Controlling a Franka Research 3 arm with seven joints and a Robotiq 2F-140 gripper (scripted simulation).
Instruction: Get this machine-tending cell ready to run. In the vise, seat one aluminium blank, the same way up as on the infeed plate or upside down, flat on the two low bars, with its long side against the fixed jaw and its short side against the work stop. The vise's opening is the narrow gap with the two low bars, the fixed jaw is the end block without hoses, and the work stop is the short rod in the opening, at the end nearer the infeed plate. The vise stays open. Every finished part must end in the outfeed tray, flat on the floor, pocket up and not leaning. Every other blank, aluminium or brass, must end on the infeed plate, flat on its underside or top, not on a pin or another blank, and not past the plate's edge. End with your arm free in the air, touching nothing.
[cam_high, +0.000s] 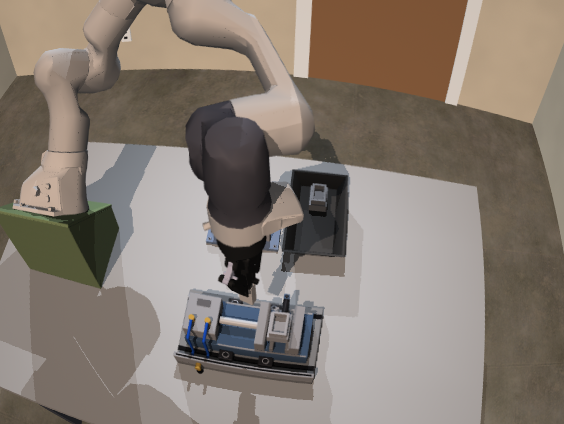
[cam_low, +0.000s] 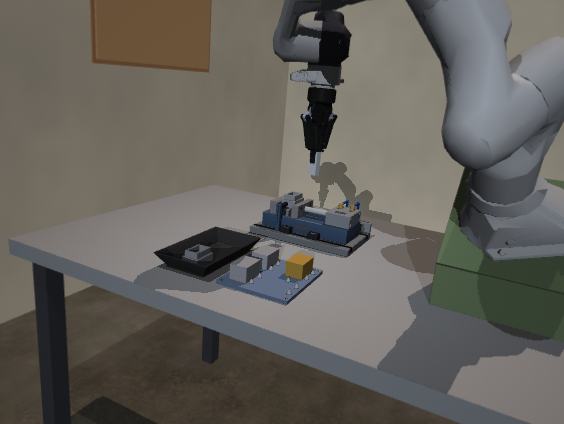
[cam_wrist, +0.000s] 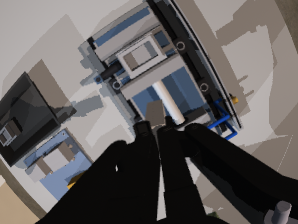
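Observation:
My gripper (cam_low: 314, 167) is shut and empty, high above the vise (cam_low: 310, 220); it also shows in the overhead view (cam_high: 240, 286) and the wrist view (cam_wrist: 156, 121). A grey finished part (cam_high: 280, 325) with its pocket up sits in the vise's opening, near the block without hoses, and it shows in the wrist view (cam_wrist: 140, 58). A second finished part (cam_high: 318, 196) lies in the black outfeed tray (cam_high: 316, 215). On the blue infeed plate (cam_low: 270, 280) stand two aluminium blanks (cam_low: 245, 270) (cam_low: 266, 256) and a brass blank (cam_low: 299, 265).
The dark work stop rod (cam_high: 286, 301) stands at the vise's far side. Blue hoses (cam_high: 199, 332) rise from the vise's left block. My arm hides most of the infeed plate in the overhead view. The green robot base (cam_high: 60, 240) is at the left.

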